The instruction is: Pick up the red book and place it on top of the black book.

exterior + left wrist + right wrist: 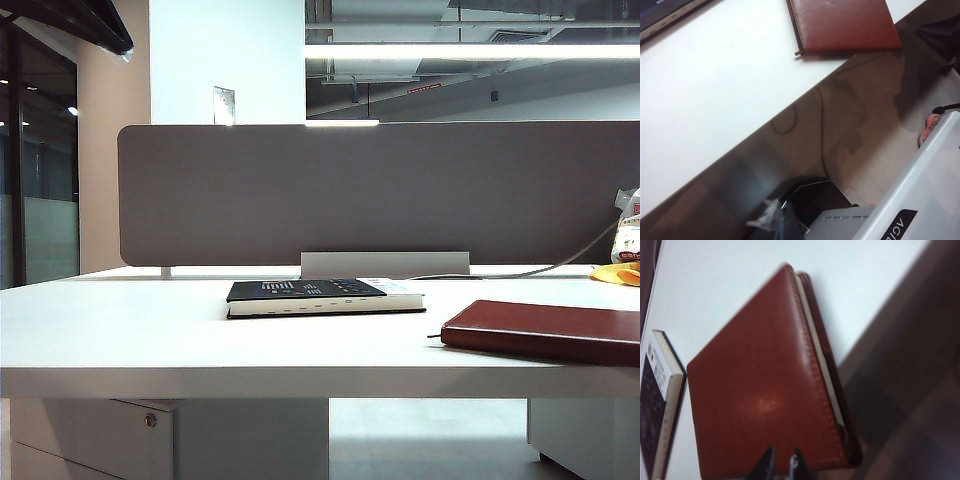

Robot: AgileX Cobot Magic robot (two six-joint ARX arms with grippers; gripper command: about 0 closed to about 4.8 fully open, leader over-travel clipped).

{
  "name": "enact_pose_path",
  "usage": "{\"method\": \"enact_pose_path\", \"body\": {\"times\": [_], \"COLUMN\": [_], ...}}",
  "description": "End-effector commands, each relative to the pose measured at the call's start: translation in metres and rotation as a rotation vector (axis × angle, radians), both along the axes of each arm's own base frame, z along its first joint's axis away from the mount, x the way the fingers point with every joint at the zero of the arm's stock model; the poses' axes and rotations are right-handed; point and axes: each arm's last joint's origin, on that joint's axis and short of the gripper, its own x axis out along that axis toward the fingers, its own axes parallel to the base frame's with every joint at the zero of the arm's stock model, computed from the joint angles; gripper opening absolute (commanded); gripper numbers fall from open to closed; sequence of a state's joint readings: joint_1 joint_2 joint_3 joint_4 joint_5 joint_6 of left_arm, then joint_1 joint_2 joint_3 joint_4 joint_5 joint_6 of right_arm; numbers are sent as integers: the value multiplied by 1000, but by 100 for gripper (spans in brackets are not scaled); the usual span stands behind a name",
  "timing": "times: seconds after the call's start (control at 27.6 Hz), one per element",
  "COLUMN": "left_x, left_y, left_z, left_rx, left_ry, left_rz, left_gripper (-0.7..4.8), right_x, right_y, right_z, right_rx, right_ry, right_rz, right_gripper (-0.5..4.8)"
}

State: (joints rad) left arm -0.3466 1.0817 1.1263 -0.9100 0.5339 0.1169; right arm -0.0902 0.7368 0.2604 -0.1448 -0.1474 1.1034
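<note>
**Red book flat on the worktop, right hand above it**

From my remote seat I see the white worktop [120,330] with both books lying flat on it, well apart. The black book [320,296] sits near the middle of the exterior view, in front of the grey partition [370,190], its cover with small white print facing up and its pale page edges towards the camera. The red book [545,330] lies to the right of it, nearer the front edge, closed, with a thin ribbon end poking out at its left corner.

The right hand [782,465] shows only as two dark fingertips at the edge of its wrist view, poised over the red book's cover near one edge. The tips stand slightly apart with a narrow gap between them, and nothing is clamped in that gap. I cannot tell whether they touch the cover. In the same view the black book lies beside the red one, not touching it.

The left hand shows at the top left corner of the exterior view, shut on nothing and well above the worktop. Its wrist camera looks down on the worktop edge, the red book's corner and the floor [865,125] below, with a thin cable [821,130] trailing across it.
</note>
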Motion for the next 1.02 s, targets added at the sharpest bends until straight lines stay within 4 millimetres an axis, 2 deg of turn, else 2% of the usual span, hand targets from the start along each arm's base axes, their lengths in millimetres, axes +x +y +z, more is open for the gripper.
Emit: {"method": "enact_pose_path", "body": {"times": [0.04,0.11,0.18,0.33,0.69,1.02], "left_x": [0,0,0,0,0,0], "left_y": [0,0,0,0,0,0], "left_z": [2,2,2,2,2,2], "left_rx": [-3,-3,-3,-3,-3,-4], "left_ry": [-17,-17,-17,-17,-18,-20], "left_rz": [-5,-5,-5,-5,-5,-5], "left_gripper": [-6,-6,-6,-6,-6,-6], "right_x": [1,0,-1,-2,-11,-17], "right_y": [0,1,1,1,2,2], "right_z": [-3,-6,-8,-12,-36,-49], "right_rx": [29,29,29,30,101,123], "right_ry": [-60,-51,-45,-31,-11,-30], "right_rz": [2,2,1,0,-34,-53], "right_gripper": [68,72,115,157,177,186]}}
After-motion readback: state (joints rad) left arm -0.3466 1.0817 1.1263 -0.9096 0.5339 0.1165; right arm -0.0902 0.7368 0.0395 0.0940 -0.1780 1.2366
